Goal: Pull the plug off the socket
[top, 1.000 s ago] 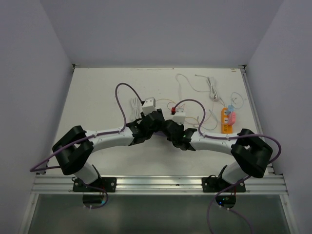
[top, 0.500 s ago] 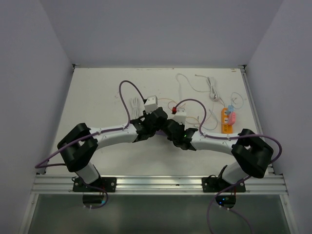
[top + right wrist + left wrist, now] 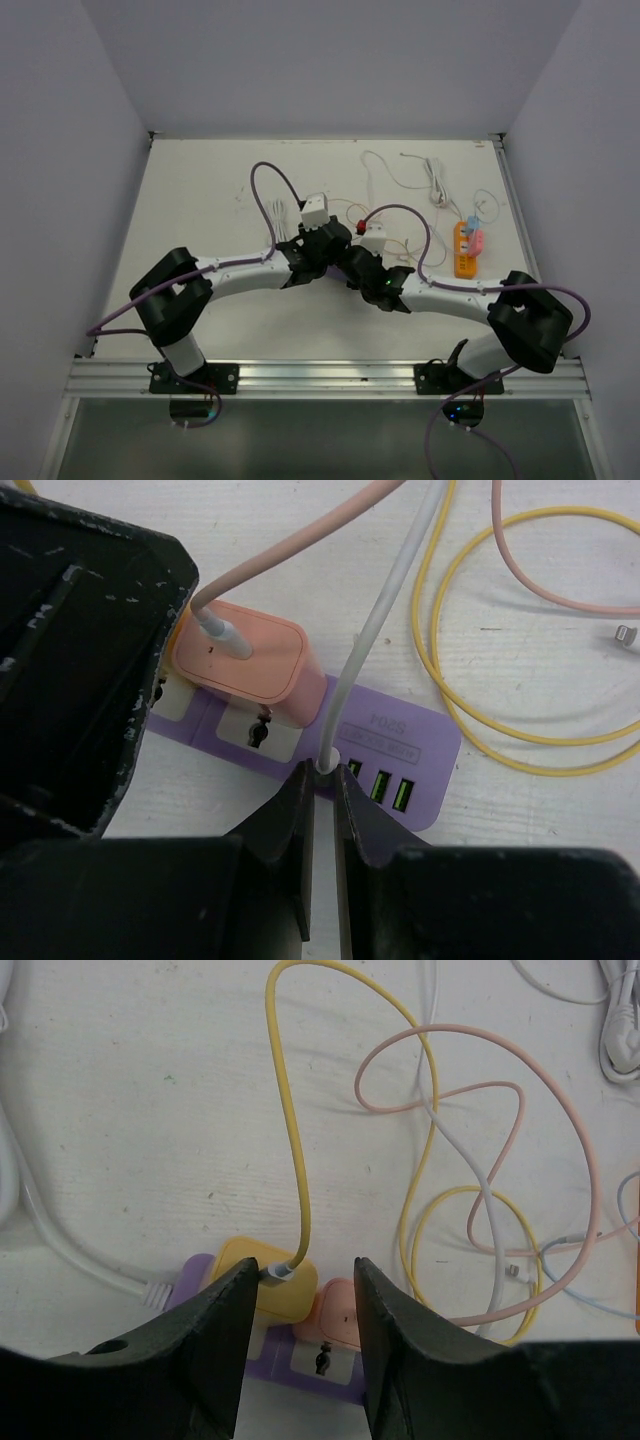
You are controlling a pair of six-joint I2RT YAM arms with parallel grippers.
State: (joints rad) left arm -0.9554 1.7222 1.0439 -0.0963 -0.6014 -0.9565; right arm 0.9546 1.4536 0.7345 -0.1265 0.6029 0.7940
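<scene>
The socket is a purple power strip [image 3: 400,738] lying flat on the white table. A yellow plug [image 3: 283,1290] and a pink plug [image 3: 245,655] stand side by side in it. A white cable's plug [image 3: 328,760] sits in its USB row, next to the green ports. My left gripper [image 3: 305,1263] hovers open over the yellow and pink plugs, its fingers covering their outer edges. My right gripper [image 3: 322,772] is shut, pinching the white cable's plug at its tips. In the top view both grippers [image 3: 325,240] [image 3: 352,262] meet mid-table and hide the strip.
Yellow [image 3: 285,1110], pink [image 3: 560,1130] and white [image 3: 470,1150] cables loop over the table beyond the strip. The strip's thick white cord [image 3: 60,1240] runs off left. An orange power strip [image 3: 463,250] and a white cable bundle [image 3: 435,180] lie at the right rear.
My left arm has swung to the right and its jaws have narrowed over the plugs. The right arm's elbow shifted slightly right, and its gripper stayed shut.
</scene>
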